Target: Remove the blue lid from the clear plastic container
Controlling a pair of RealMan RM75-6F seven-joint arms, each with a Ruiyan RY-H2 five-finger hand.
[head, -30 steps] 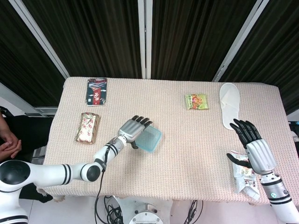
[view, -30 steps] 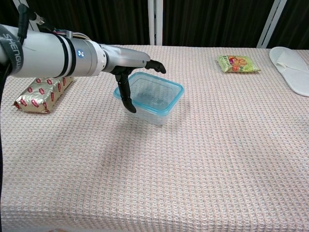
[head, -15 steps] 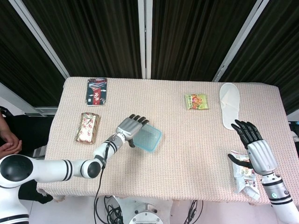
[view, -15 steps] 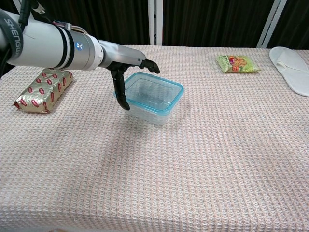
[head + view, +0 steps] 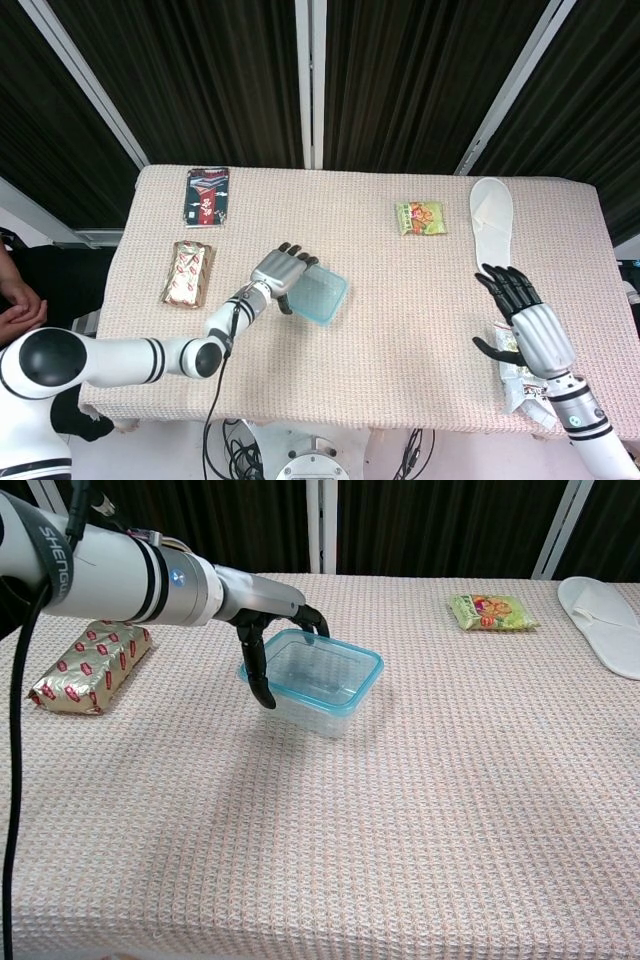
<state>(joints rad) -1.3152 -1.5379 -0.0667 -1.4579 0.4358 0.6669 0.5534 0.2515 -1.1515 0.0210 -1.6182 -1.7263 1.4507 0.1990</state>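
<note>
The clear plastic container point(image 5: 322, 297) point(image 5: 318, 688) stands left of the table's middle with its blue-rimmed lid point(image 5: 363, 688) on it. My left hand point(image 5: 283, 272) point(image 5: 268, 604) is at its left end. The fingers curl over the far rim and the thumb lies down against the near-left corner, so the hand holds that end. My right hand point(image 5: 520, 326) hovers open with fingers spread over the table's right side, far from the container. Only the head view shows it.
A gold packet point(image 5: 188, 273) point(image 5: 90, 665) and a dark red packet point(image 5: 207, 196) lie at the left. A green snack bag point(image 5: 420, 217) point(image 5: 492, 612) and a white slipper point(image 5: 491, 225) point(image 5: 605, 620) lie at the back right. A white wrapper point(image 5: 527, 388) lies under my right forearm.
My left hand stayed at the container's left end and its fingers curled down onto the rim. My right hand moved left and further onto the table.
</note>
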